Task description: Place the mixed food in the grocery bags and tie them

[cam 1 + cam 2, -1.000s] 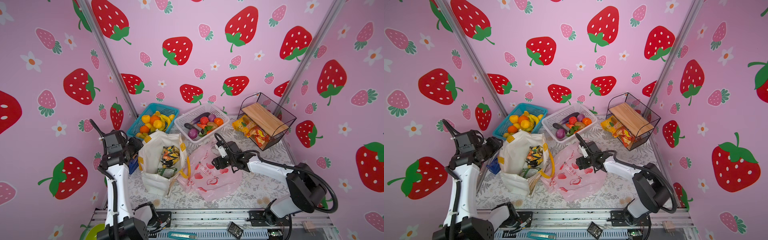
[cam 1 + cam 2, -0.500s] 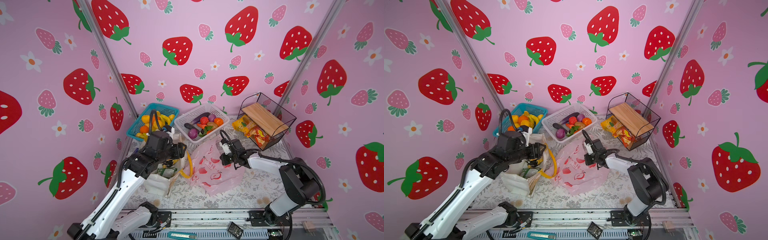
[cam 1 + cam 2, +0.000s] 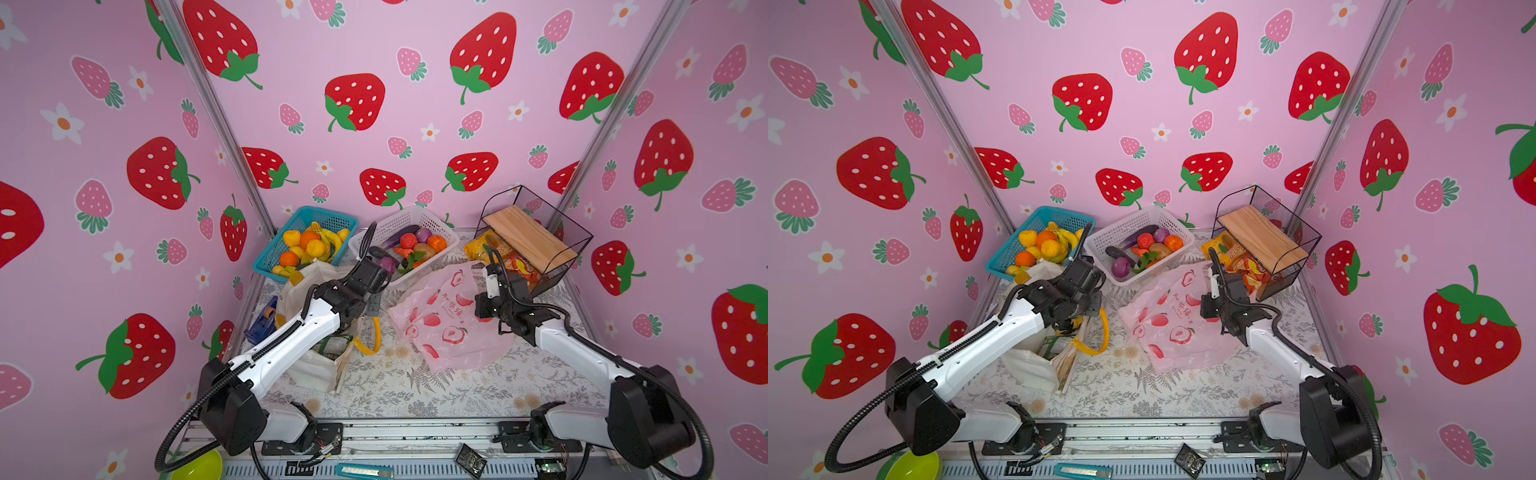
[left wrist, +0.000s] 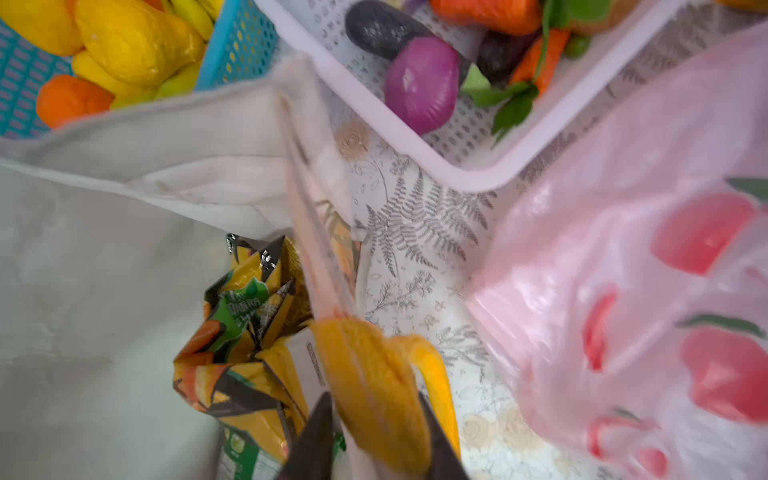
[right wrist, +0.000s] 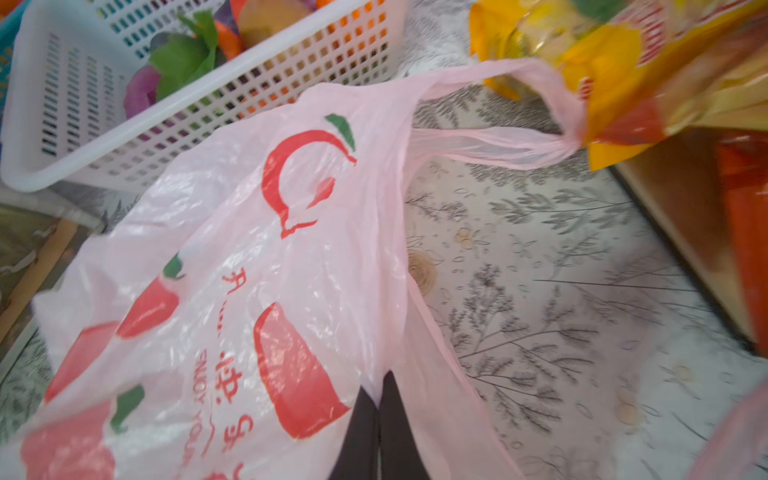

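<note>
**A:** Where did the white tote (image 3: 311,372) stand against the left claw (image 3: 372,302)?

**B:** It stood left of centre in both top views, upright on the table (image 3: 415,386) with its mouth up. The claw sat at the tote's right-hand rim. The wrist view showed its fingers (image 4: 316,432) pinching the yellow handle (image 4: 374,374). A snack packet (image 4: 237,332) already lay inside.

**A:** And the pink bag (image 3: 440,328)?

**B:** It was right of centre, slumped on the table. Its long axis ran from lower centre up and to the right, toward the wire rack (image 3: 569,232). The right claw (image 5: 377,395) was at that upper-right end, pressed together on the thin film where a handle loop began.

**A:** Which arm was nearer the vegetables?

**B:** The white basket (image 3: 395,226) lay above centre, between the two arms. Its near corner, holding the purple onion (image 3: 1120,266), sat just up-frame of the left claw. I judged the left arm nearer, with a short reach up and slightly right. Since both claws were occupied, one would have had to let go of its bag first.
</note>
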`<state>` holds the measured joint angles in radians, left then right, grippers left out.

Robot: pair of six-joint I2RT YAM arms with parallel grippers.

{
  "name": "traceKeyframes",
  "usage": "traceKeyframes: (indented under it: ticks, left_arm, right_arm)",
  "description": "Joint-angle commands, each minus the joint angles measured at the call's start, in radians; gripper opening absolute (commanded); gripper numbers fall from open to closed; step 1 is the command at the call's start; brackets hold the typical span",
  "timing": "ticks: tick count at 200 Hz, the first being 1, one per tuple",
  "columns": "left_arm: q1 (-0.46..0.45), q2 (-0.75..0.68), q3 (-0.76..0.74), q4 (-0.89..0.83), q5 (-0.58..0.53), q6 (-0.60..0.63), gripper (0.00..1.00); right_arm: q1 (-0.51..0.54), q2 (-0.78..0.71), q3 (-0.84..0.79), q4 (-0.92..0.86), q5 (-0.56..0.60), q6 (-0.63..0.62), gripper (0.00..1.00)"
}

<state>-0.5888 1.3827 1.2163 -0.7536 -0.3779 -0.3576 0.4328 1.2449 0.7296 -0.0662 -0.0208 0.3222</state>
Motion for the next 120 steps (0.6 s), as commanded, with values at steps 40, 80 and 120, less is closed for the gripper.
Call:
traceKeyframes:
  ticks: [40,80,120]
  left_arm:
    - [0.123,-0.018,0.034,0.018,-0.066,0.027,0.25]
    - [0.091,-0.121,0.017,0.088,0.109,-0.026,0.61]
    - [0.068,-0.275,-0.011,0.222,0.205,-0.082,0.70]
  right_arm:
    - [-0.005,-0.114,0.028,-0.038,0.077,-0.027,0.00]
    - [-0.005,-0.161,0.037,-0.008,-0.086,-0.139,0.00]
    - [-0.004,-0.187,0.083,0.054,-0.308,-0.064,0.00]
